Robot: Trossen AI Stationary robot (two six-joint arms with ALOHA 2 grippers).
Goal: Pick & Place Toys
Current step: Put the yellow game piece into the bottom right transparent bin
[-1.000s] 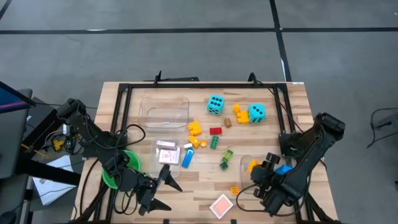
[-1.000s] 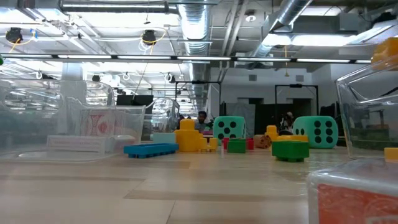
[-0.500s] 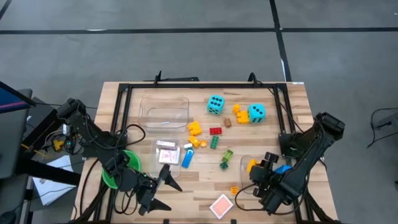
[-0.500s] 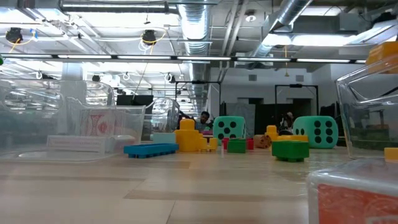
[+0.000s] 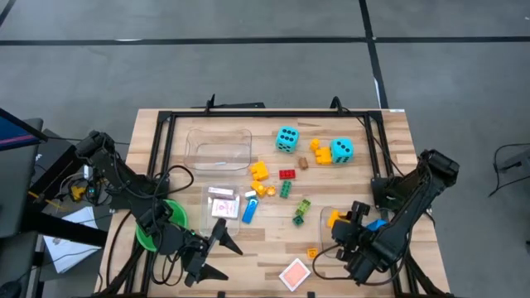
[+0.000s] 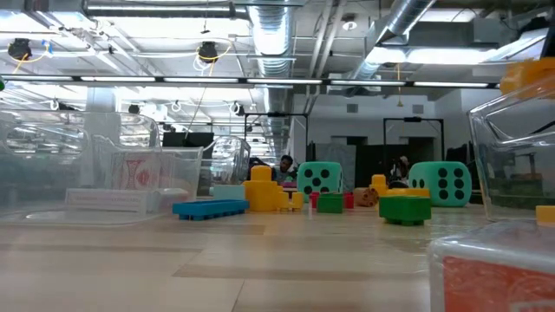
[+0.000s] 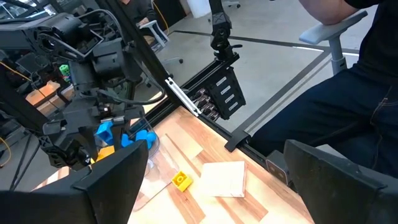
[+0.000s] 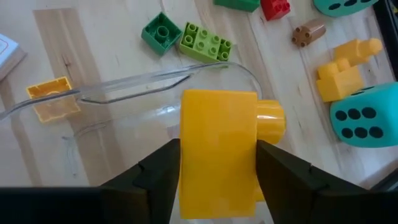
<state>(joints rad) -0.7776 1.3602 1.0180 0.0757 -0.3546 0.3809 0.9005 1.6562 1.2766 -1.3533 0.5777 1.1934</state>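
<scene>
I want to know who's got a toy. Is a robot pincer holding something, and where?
Yes. The right pincer pinches the yellow brick by its two flat sides, above a clear bin. The left pincer holds nothing.

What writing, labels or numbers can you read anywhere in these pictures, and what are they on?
No readable words, brands or numerals anywhere.
Cyan dice: only black dots, no digits.
Playing card: a red-and-white pattern, too blurred to read.
Cards in the clear bin: print too small to read.

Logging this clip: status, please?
Right gripper holds yellow plastic brick over clear plastic bin. Left gripper open, idle. Nothing in the way.
</scene>
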